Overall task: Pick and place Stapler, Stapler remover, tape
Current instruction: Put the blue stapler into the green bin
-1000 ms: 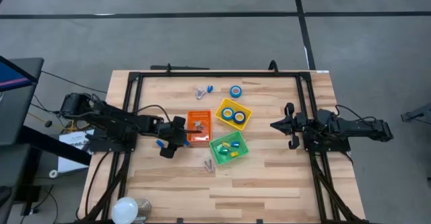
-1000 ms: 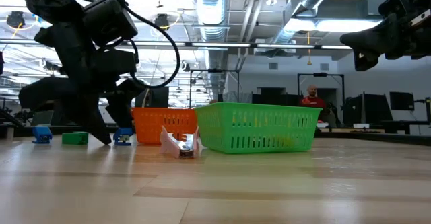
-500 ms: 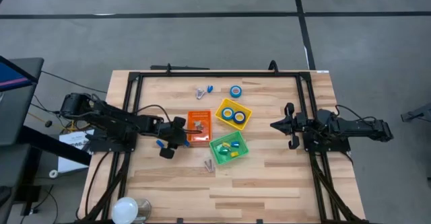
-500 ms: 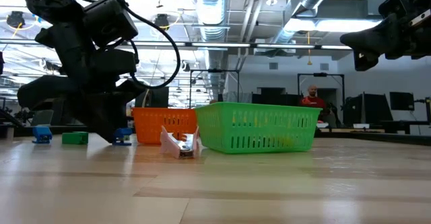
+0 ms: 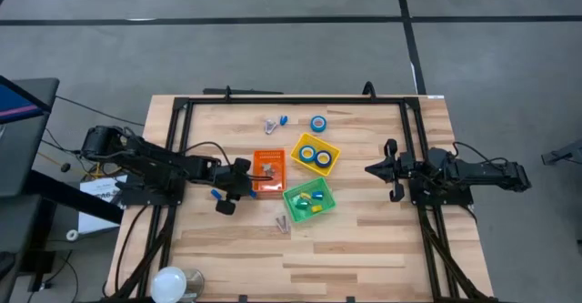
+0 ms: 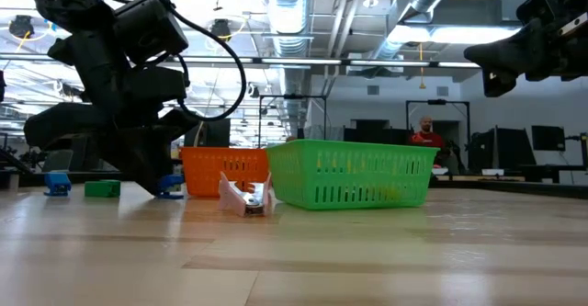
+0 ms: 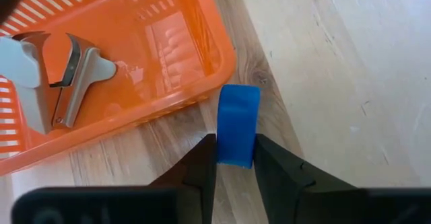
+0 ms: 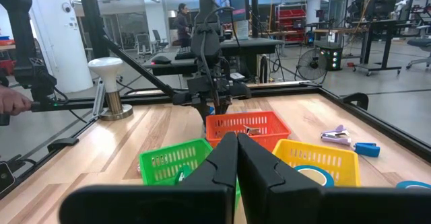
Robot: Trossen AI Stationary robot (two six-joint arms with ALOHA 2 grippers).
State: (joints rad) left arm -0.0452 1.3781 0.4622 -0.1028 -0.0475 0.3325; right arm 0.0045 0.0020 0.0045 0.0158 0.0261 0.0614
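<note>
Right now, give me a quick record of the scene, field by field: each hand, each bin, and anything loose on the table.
left hand: shut on blue object, beside orange bin
right hand: shut, empty, at table's right side
orange bin: holds a staple remover
yellow bin: two tape rolls
green bin: small mixed items
loose tape roll: far side of table
</note>
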